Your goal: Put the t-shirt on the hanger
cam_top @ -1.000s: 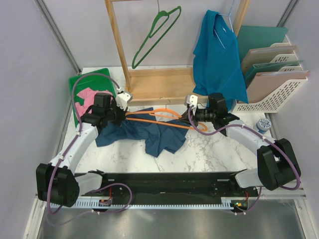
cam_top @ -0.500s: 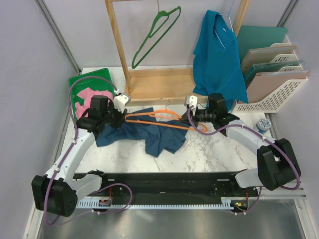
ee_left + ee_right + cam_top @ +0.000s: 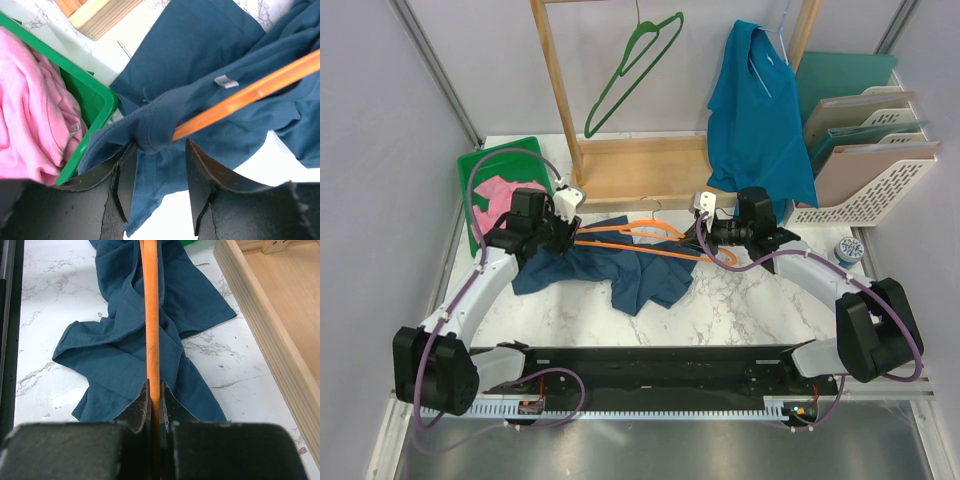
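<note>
The navy t-shirt (image 3: pixel 630 272) lies crumpled on the marble table. The orange hanger (image 3: pixel 642 234) lies across its top, with the left end inside the collar. My right gripper (image 3: pixel 706 232) is shut on the hanger's right arm; in the right wrist view the orange bar (image 3: pixel 151 315) runs from the gripper (image 3: pixel 155 390) out over the t-shirt (image 3: pixel 120 355). My left gripper (image 3: pixel 558 228) is open at the shirt's left end. In the left wrist view a fold of the collar (image 3: pixel 155 130) sits at its open fingertips (image 3: pixel 160 146), where the hanger end (image 3: pixel 250 92) goes under the cloth.
A green tray (image 3: pixel 480 162) holding a pink garment (image 3: pixel 505 192) sits at the back left, its rim (image 3: pixel 95 115) close to my left gripper. A wooden rack (image 3: pixel 620 172) stands behind, with a green hanger (image 3: pixel 635 70) and a teal shirt (image 3: pixel 755 110). A file organizer (image 3: pixel 865 170) and a small roll (image 3: pixel 848 250) are at the right.
My left gripper drew slightly left, then came back right toward the collar. The hanger's left end sits about where it was one second ago. The right arm has held still.
</note>
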You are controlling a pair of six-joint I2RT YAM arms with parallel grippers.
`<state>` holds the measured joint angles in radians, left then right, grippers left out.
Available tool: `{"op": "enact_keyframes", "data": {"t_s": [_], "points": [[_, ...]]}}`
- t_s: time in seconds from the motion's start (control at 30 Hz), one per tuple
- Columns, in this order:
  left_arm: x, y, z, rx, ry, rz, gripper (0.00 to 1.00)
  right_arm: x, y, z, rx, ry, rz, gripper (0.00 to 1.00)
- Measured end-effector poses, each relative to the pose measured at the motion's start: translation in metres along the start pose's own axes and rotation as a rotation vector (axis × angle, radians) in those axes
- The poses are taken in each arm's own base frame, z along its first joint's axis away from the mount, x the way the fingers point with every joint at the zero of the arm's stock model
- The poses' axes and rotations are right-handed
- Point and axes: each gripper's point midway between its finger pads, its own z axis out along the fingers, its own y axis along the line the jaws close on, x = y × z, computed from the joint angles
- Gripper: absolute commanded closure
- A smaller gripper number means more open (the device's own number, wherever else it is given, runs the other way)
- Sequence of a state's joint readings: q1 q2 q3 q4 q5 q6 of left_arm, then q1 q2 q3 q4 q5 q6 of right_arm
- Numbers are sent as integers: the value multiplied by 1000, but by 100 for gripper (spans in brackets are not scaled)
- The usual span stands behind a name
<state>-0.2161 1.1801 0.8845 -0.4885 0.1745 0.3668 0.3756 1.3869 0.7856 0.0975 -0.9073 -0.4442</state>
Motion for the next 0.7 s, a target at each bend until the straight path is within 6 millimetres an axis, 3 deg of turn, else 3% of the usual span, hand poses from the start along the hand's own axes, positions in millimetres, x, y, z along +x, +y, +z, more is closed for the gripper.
{"op": "enact_keyframes", "data": {"t_s": [0.07,0.17,0.2,0.3,0.53,0.7], "points": [[-1,1,3,-6,-2,0,53,0,0,0,0,0,0,100],[-4,3,6,-15,-12,-5,73,0,0,0,0,0,0,100],[-4,3,7,-15,-18,-6,84,0,0,0,-1,0,0,100],[-4,0,9,-9,-22,-6,98,1,0,0,-1,1,1,100],[-3,-1,8,-6,-25,-4,98,3,-1,0,1,6,4,100],[-2,-7,-3,11,-23,-4,98,2,-2,0,1,4,-6,100]]}}
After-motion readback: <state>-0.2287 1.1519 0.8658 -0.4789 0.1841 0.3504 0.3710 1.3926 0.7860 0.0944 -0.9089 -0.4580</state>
